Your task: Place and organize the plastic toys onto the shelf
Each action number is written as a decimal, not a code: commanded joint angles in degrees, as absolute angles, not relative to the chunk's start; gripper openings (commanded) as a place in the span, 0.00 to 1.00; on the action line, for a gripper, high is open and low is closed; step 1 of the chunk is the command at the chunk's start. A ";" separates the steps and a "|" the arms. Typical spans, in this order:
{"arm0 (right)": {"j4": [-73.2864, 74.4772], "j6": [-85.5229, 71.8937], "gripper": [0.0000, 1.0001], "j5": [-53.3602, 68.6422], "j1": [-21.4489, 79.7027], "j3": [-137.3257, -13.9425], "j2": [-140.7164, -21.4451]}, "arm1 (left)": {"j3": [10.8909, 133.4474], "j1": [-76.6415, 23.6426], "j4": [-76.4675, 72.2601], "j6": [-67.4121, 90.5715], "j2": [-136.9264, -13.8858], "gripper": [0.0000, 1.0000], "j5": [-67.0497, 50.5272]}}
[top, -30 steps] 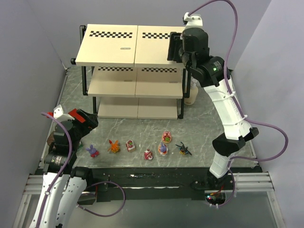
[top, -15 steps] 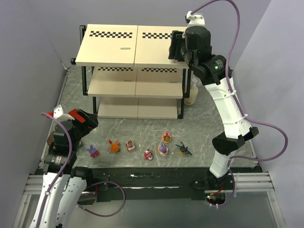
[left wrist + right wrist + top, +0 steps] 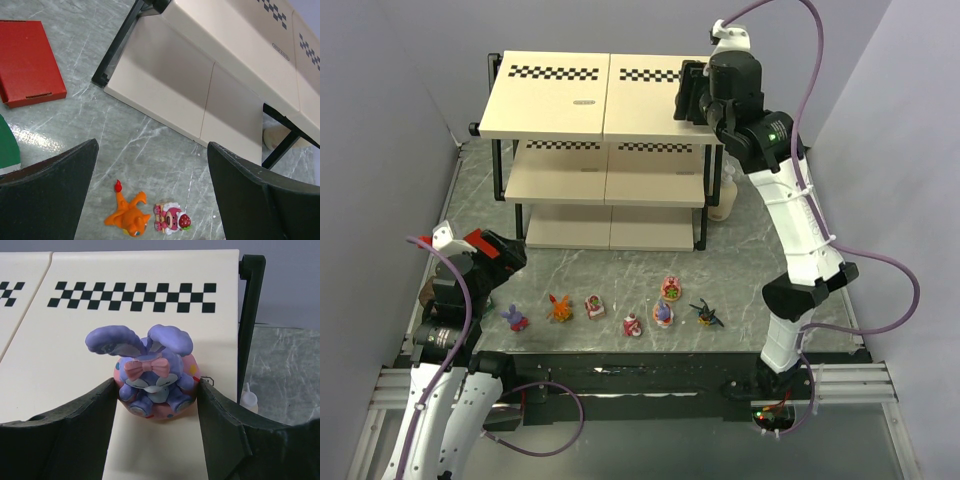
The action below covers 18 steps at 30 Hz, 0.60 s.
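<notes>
My right gripper [image 3: 156, 384] is shut on a purple-blue bunny [image 3: 152, 371] with a pink bow and a round pink base. It holds the bunny over the right end of the shelf's [image 3: 570, 100] top board [image 3: 75, 360], near the checker strip; whether the base touches the board I cannot tell. In the top view this gripper [image 3: 689, 93] is at the shelf's far right edge. Several toys stand in a row on the table: a bunny [image 3: 514, 319], an orange creature [image 3: 560, 308], a pink figure [image 3: 595, 306] and a dark winged one [image 3: 706, 314]. My left gripper [image 3: 152, 146] hangs open above the orange creature [image 3: 129, 216].
A red block [image 3: 27, 60] lies left of the shelf's foot, beside my left gripper [image 3: 505, 255]. A cream pump bottle [image 3: 723, 195] stands by the shelf's right legs. Grey walls close in the table on both sides.
My right gripper has shifted a little toward the back over the top board with the bunny in it. The left arm and the toys on the table have not moved.
</notes>
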<state>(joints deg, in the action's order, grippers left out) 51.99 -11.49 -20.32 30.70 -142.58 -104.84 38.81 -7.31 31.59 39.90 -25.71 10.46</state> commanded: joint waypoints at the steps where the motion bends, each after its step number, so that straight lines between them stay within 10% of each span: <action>1: 56.51 -10.37 0.62 -20.04 30.15 -143.18 -106.79 | 40.43 -7.03 31.29 40.43 -25.66 0.96 11.07; 18: 51.68 -5.63 0.74 -13.97 30.15 -136.85 -105.64 | 40.43 -6.77 31.29 40.43 -25.75 0.97 11.07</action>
<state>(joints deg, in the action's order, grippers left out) 46.54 -6.48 -15.99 30.22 -138.45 -105.23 38.81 -7.07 31.62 39.90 -25.74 10.46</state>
